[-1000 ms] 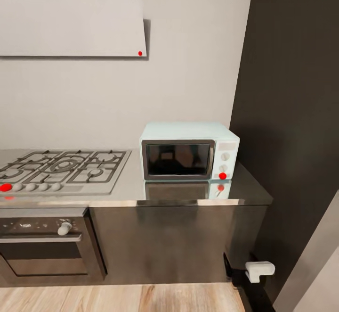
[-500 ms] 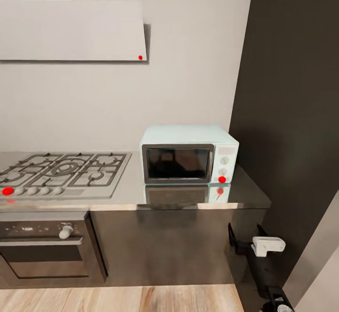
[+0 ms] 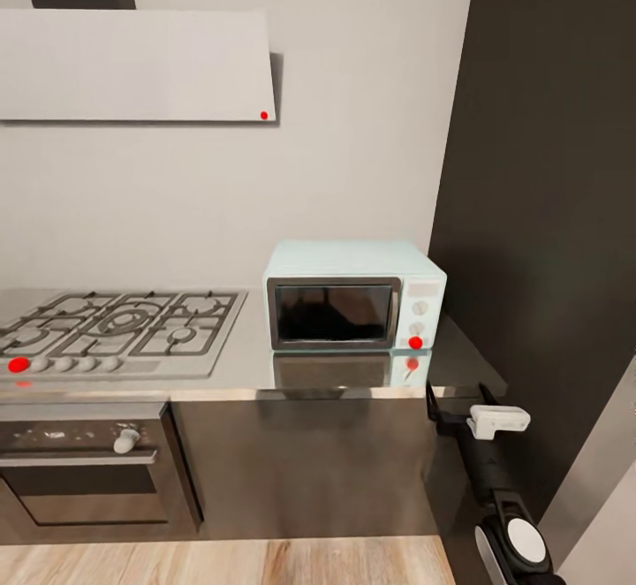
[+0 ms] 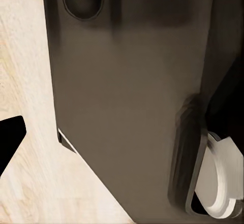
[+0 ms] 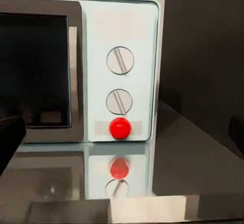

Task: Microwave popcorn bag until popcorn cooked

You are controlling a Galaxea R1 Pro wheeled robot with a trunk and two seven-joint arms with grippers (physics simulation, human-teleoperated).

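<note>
pale blue microwave (image 3: 355,296), door shut, unreadable labels

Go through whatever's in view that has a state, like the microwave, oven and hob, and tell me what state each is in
microwave: door shut, upright on the countertop, red light showing below two knobs.
oven: door shut.
gas hob: grates bare, no flame visible.
right tool: raised in front of the countertop edge near the microwave; open or shut cannot be told.

Pale blue microwave (image 3: 353,298) (red light (image 5: 120,128)), grey countertop (image 3: 238,364).
</note>
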